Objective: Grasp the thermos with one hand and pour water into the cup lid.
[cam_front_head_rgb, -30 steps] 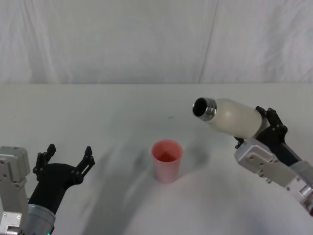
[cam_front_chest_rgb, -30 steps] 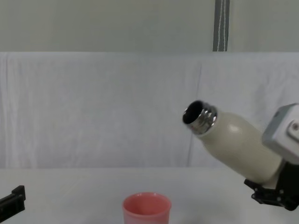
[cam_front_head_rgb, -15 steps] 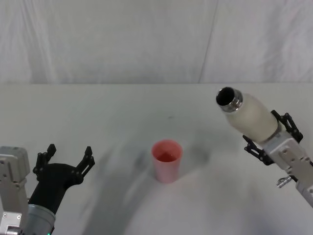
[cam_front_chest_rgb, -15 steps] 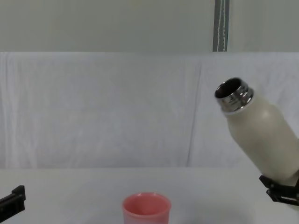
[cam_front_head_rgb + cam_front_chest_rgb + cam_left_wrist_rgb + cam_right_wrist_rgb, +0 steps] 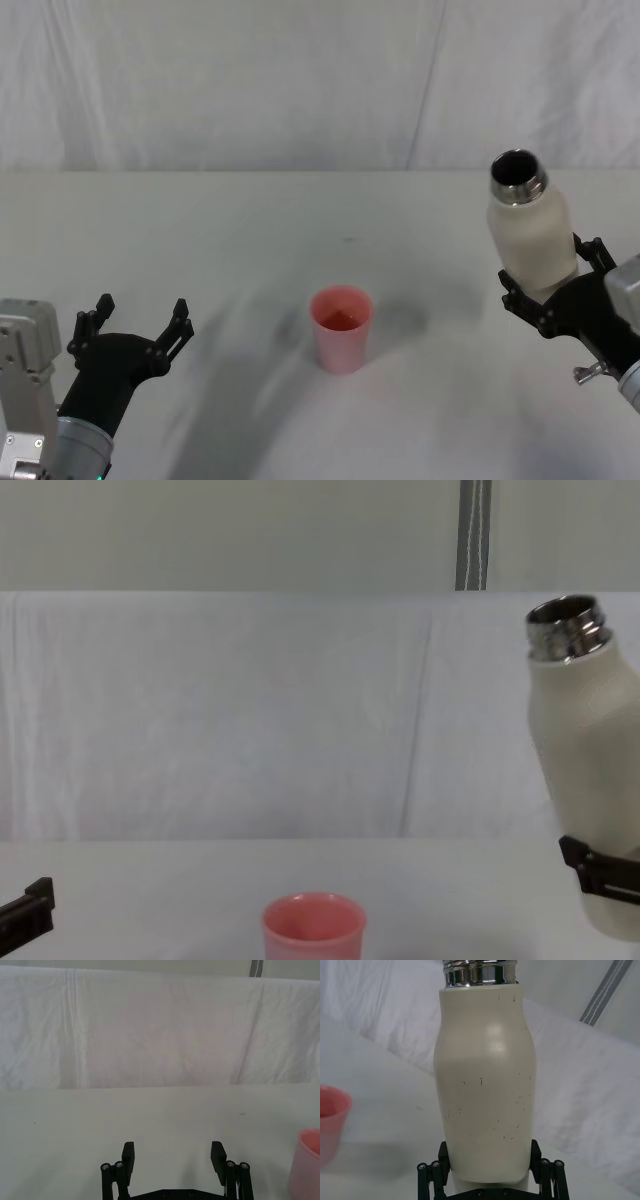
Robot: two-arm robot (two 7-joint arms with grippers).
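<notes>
The cream-white thermos (image 5: 530, 235) with its open steel neck stands almost upright, lifted off the table at the right. My right gripper (image 5: 553, 292) is shut on its lower body. The wrist view has the thermos (image 5: 485, 1080) filling the space between the black fingers (image 5: 432, 1175), and the chest view has the thermos (image 5: 590, 780) at the right edge. The pink cup lid (image 5: 341, 328) stands upright at the table's middle, well left of the thermos, also cup lid (image 5: 313, 932) and cup lid (image 5: 330, 1115). My left gripper (image 5: 135, 325) rests open at the lower left, open gripper (image 5: 173, 1157).
A white cloth hangs as a backdrop (image 5: 300, 80) behind the table. Bare tabletop lies between the cup lid and each arm.
The thermos has swung from tilted toward the cup lid back to nearly upright, and moved right, away from the cup lid. The left arm has not moved.
</notes>
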